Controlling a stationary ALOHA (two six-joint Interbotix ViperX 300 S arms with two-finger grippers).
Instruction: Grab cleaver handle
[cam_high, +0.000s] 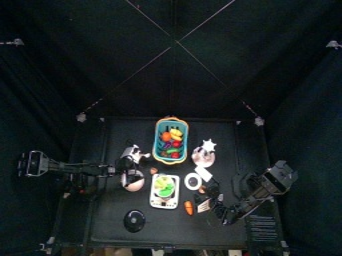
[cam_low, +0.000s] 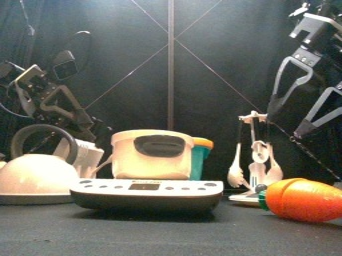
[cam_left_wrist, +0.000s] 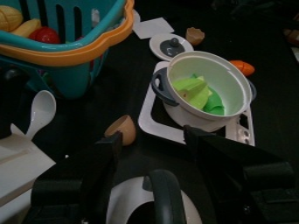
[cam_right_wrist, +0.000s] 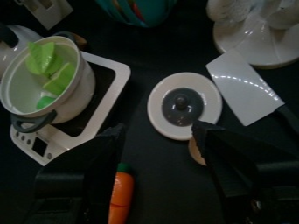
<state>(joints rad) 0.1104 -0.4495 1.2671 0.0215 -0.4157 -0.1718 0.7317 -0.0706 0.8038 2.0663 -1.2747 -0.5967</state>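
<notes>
The cleaver's white rectangular blade (cam_right_wrist: 243, 86) lies flat on the black table beside a white round lid (cam_right_wrist: 184, 105). Its handle runs off toward the dark edge of the right wrist view and I cannot make it out. The blade is a small white patch in the top view (cam_high: 209, 171). My right gripper (cam_right_wrist: 162, 171) is open and empty, hovering above the table short of the lid and blade, at the front right in the top view (cam_high: 225, 207). My left gripper (cam_left_wrist: 158, 179) is open over a white kettle (cam_left_wrist: 146, 199), at the table's left (cam_high: 118, 176).
A white pot with green pieces (cam_right_wrist: 45, 74) sits on a white toy cooker (cam_right_wrist: 82, 109). A carrot (cam_right_wrist: 121, 198) lies near the right gripper. A teal basket of toy food (cam_high: 170, 140) and a white utensil rack (cam_high: 206, 150) stand at the back.
</notes>
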